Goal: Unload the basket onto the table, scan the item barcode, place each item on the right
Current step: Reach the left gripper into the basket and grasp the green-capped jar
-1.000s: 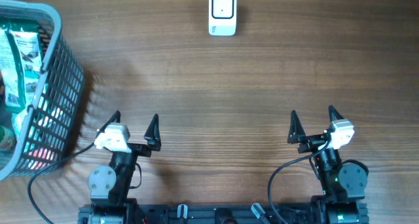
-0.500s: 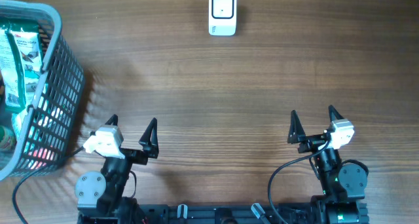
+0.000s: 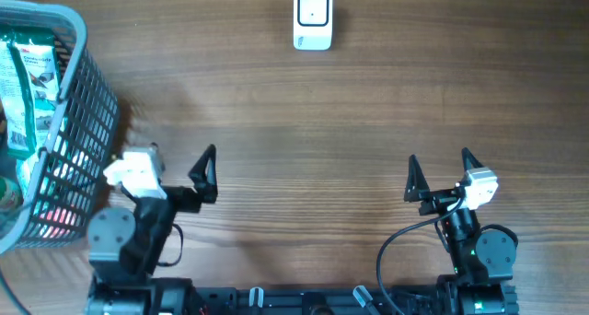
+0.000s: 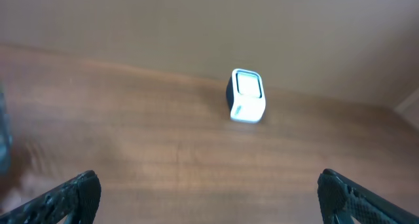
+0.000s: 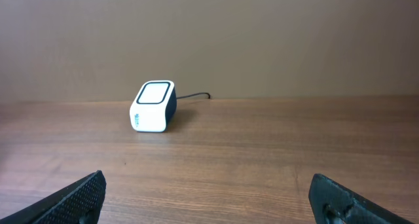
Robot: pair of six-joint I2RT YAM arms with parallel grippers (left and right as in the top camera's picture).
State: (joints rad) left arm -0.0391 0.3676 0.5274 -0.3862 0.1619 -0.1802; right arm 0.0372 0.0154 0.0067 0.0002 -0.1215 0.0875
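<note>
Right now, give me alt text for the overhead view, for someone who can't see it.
From above, two robot arms sit at the near edge of a wooden table, left fingers and right fingers open and empty. A white barcode scanner stands at the far edge, and a grey basket of packaged items sits at the left.

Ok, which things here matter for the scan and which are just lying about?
For the job: scanner, basket, green packet in it, left gripper, right gripper.
Just lying about: the scanner's cord, a red thing low in the basket.
</note>
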